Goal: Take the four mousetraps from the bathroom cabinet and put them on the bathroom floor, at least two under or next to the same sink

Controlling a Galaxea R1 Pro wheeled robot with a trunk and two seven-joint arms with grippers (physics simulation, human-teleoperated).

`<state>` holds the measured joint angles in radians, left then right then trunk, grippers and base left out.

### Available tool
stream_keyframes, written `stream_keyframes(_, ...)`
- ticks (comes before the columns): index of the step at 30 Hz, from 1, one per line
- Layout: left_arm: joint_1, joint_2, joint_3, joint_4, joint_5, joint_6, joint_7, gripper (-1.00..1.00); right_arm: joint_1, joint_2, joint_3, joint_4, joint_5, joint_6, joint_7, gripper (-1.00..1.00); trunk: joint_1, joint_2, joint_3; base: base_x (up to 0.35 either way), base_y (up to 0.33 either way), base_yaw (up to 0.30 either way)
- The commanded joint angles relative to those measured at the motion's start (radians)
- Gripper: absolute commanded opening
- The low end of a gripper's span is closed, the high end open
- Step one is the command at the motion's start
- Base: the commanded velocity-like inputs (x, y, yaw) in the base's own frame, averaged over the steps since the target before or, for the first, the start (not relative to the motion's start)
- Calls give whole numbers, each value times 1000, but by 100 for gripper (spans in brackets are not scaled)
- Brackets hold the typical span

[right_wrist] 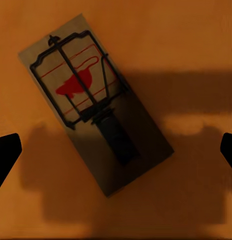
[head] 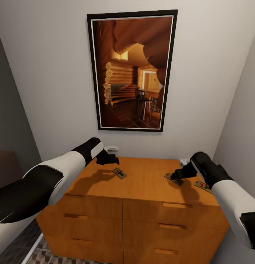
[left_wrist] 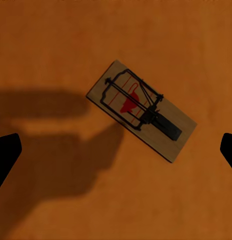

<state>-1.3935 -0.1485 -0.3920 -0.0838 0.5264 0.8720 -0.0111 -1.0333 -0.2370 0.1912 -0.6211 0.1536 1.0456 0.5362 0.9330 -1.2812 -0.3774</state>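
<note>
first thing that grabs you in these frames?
The tall framed log-cabin picture on the wall above the orange cabinet. Next, mousetraps lying flat on the cabinet top: one near the left gripper, one under the right gripper, both grippers open.

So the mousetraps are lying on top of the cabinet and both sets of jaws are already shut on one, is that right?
Not quite. The mousetraps do lie on top of the cabinet, but both sets of jaws are open. Each wrist view shows a trap lying flat between spread fingertips, untouched: one under the left gripper, one under the right gripper.
</note>
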Motion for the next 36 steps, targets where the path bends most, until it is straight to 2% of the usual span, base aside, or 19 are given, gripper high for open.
stream_keyframes(1, -1, 0, -8, -1, 6, 3, -1, 100, -1, -1, 4, 5, 11, 2, 10, 100, 0, -1, -1, 0, 0, 0)
stream_keyframes(24, -1, -6, -9, -1, 7, 2, -1, 100, -4, -10, 3, 25, 14, 2, 13, 100, 0, -1, -1, 0, 0, 0)
stream_keyframes(36, -1, -9, -9, -1, 6, 1, 0, 100, -4, -10, 2, -32, 15, 2, 13, 100, 0, -1, -1, 0, 0, 0)
